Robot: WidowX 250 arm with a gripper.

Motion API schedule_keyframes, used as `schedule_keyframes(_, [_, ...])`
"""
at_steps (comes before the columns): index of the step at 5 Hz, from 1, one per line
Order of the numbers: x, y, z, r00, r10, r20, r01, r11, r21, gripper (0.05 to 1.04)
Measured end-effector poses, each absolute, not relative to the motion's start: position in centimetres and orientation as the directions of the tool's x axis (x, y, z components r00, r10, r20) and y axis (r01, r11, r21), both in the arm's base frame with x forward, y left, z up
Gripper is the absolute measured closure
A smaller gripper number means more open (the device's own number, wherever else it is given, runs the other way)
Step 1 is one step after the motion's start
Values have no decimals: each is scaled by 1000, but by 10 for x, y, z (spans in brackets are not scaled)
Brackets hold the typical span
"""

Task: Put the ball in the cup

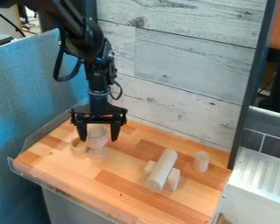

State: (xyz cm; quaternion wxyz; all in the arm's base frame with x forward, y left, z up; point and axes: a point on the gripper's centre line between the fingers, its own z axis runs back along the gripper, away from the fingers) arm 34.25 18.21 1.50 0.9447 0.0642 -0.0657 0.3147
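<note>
The black gripper (98, 134) hangs at the left rear of the wooden board, pointing down, its two fingers spread wide apart. Between and behind them stands a pale, rounded wooden piece (96, 136), which rests above a short pale base (97, 152); whether this is the ball on a block or one goblet-like piece I cannot tell. Just left of it, below the left finger, sits a small round wooden piece with a hollow-looking top (78, 147), possibly the cup.
A long pale cylinder (162, 169) lies across small blocks (173, 179) right of centre. Beyond it a short cylinder (201, 161) stands upright. The board (78, 168) has a clear raised edge at the left and front, and a plank wall (177, 78) behind.
</note>
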Motion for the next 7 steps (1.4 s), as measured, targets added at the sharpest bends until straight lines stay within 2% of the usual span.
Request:
schedule_keyframes(4, [359, 202, -5, 747, 641, 175, -664, 735, 138, 85])
schedule_keyframes(5, [362, 203, -4, 744, 646, 174, -667, 733, 133, 85])
schedule_keyframes(6, [364, 202, -2, 747, 644, 165, -662, 743, 98, 113])
schedule_keyframes(7, [366, 203, -1, 750, 641, 164, -657, 750, 76, 195])
